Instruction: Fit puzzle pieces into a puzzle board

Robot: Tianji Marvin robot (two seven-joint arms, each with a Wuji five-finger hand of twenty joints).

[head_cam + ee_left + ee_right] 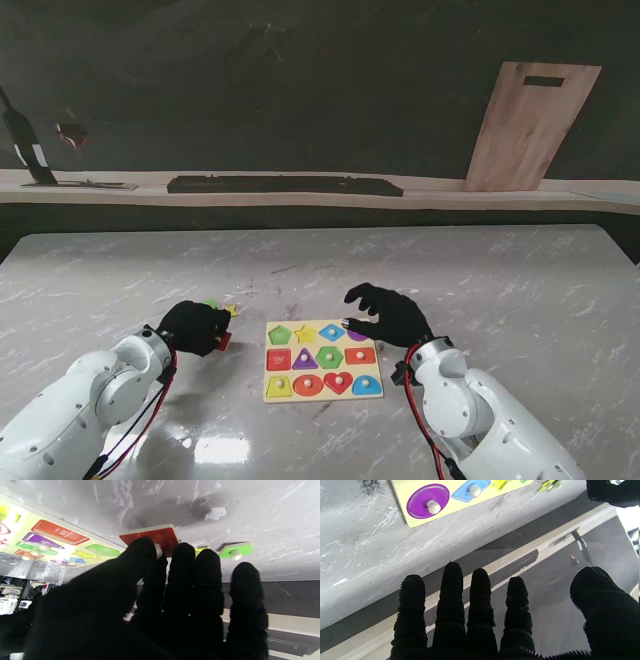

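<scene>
The puzzle board [322, 359] is lying flat on the marble table [500, 290], near me and between the two hands, with coloured pieces sitting in most of its recesses, among them a purple round piece [428, 500] and a blue diamond piece [471, 492] along its far edge. Just left of the board, a red square piece [153, 537] is held up off the table in the left hand [192, 326], whose thumb and fingers are closed around the piece's peg, gripping it. Beside it a green piece [236, 550] and a yellow piece [231, 310] are lying loose on the table, partly hidden by the fingers. The right hand [390, 313] is hovering over the board's far right corner, fingers spread and grasping nothing. A wooden board [530, 125] is leaning against the dark wall behind the far ledge.
</scene>
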